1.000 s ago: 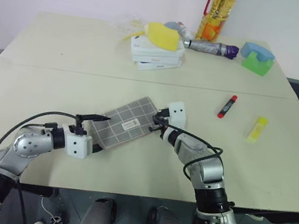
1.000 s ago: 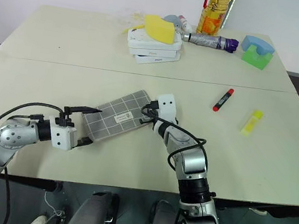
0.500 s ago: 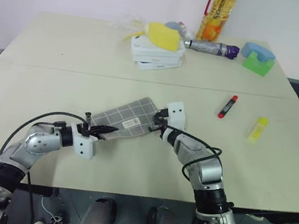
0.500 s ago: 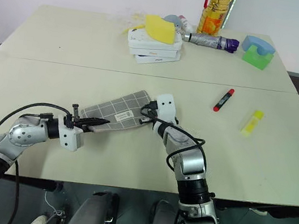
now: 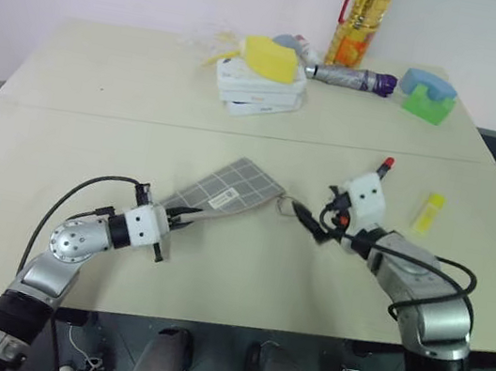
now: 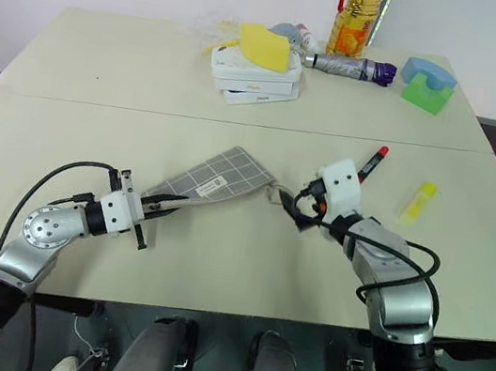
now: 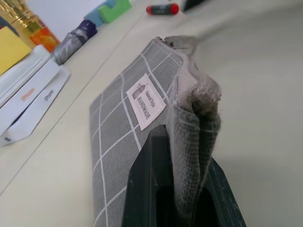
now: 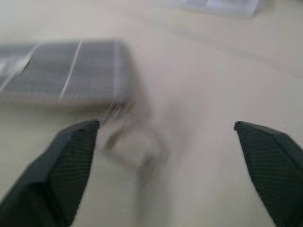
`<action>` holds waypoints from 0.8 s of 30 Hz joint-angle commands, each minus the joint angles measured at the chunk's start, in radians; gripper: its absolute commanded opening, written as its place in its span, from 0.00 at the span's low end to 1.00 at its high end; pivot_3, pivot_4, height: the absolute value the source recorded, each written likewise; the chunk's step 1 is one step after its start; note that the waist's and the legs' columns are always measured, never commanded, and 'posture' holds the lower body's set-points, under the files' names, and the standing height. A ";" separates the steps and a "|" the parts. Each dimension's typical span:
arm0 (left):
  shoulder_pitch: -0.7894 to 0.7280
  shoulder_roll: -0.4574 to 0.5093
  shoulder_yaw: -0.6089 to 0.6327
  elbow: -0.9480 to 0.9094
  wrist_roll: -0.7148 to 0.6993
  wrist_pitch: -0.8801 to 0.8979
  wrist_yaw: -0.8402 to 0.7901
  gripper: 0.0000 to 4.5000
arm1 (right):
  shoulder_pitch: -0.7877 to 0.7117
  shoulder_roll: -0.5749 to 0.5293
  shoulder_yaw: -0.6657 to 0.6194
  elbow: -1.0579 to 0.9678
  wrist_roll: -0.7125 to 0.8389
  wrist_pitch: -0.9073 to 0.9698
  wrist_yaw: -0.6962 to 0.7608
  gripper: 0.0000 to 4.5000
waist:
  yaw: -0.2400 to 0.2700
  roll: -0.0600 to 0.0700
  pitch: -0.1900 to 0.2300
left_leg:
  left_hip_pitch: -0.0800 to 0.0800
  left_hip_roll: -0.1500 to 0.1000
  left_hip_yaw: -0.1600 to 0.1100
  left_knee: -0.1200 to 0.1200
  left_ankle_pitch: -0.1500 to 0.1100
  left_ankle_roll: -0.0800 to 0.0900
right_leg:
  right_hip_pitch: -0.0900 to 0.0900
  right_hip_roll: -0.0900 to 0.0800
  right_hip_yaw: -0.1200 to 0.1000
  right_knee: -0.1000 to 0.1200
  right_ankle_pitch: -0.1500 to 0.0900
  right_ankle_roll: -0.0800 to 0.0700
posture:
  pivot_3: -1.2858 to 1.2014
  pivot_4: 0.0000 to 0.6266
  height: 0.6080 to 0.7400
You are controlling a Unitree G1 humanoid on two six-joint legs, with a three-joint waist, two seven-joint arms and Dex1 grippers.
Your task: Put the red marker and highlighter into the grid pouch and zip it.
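Note:
The grid pouch [image 5: 233,190] lies slanted at mid-table, its near left end raised off the surface. My left gripper [image 5: 187,218] is shut on that end; in the left wrist view its fingers [image 7: 151,179] pinch the fabric below the label [image 7: 146,101]. The looped zip pull [image 5: 284,206] hangs off the pouch's right end. A short way right of the pull, my right gripper [image 5: 310,224] stands open and empty, fingers [image 8: 71,161] wide apart. Behind its wrist block, the red marker [image 6: 374,159] is partly hidden. The yellow highlighter [image 5: 431,214] lies further right.
At the back stand a stack of white boxes [image 5: 259,92] with a yellow sponge [image 5: 274,58] on top, a folded umbrella [image 5: 352,78], a yellow bottle [image 5: 359,23] and a blue and green block [image 5: 428,97]. A seam crosses the table [image 5: 99,108].
My left gripper has shut on the pouch's near end and rolled, lifting it. My right gripper has let go of the pouch's zip end, opened, and drawn away to the right.

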 commanded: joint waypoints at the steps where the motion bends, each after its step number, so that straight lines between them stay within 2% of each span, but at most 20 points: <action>1: -0.001 -0.011 0.008 -0.044 -0.025 0.011 -0.017 0.00 | -0.004 0.012 0.002 -0.042 0.008 -0.001 -0.014 1.00 | 0.000 0.000 0.000 | 0.000 0.000 0.000 0.000 0.000 0.000 | 0.000 0.000 0.000 0.000 0.000 0.000 | 0.52 0.24 1.00; 9: -0.011 -0.036 0.005 -0.055 -0.017 0.015 -0.030 0.00 | -0.044 0.069 0.051 0.029 -0.027 -0.013 -0.064 1.00 | 0.005 0.000 0.000 | 0.000 -0.001 0.000 0.000 0.000 0.000 | 0.000 0.000 0.000 0.000 0.000 0.000 | 0.52 0.24 1.00; 12: -0.011 -0.045 0.006 -0.059 -0.012 0.017 -0.025 0.00 | -0.048 0.086 0.056 0.042 -0.030 -0.014 -0.074 0.81 | 0.006 0.000 0.000 | 0.000 -0.001 0.000 0.000 0.000 0.000 | 0.000 0.000 0.000 0.000 0.000 0.000 | 0.52 0.24 1.00; 17: -0.011 -0.051 0.010 -0.059 -0.002 0.017 -0.021 0.00 | -0.051 0.096 0.058 0.038 -0.027 -0.008 -0.076 0.21 | 0.005 0.000 0.000 | 0.000 -0.001 0.000 0.000 0.000 0.000 | 0.000 0.000 0.000 0.000 0.000 0.000 | 0.52 0.24 1.00; 19: -0.012 -0.054 0.010 -0.056 0.004 0.017 -0.015 0.00 | -0.050 0.094 0.063 0.027 -0.027 -0.007 -0.073 0.01 | 0.005 0.000 0.000 | 0.000 -0.001 0.000 0.000 0.000 0.000 | 0.000 0.000 0.000 0.000 0.000 0.000 | 0.52 0.24 1.00; 24: -0.028 -0.085 0.005 -0.039 0.035 0.036 0.026 0.00 | -0.051 0.036 0.155 -0.030 -0.078 -0.017 -0.043 0.01 | 0.006 0.000 0.000 | 0.000 -0.001 0.000 0.000 0.000 0.000 | 0.000 0.000 0.000 0.000 0.000 0.000 | 0.52 0.24 1.00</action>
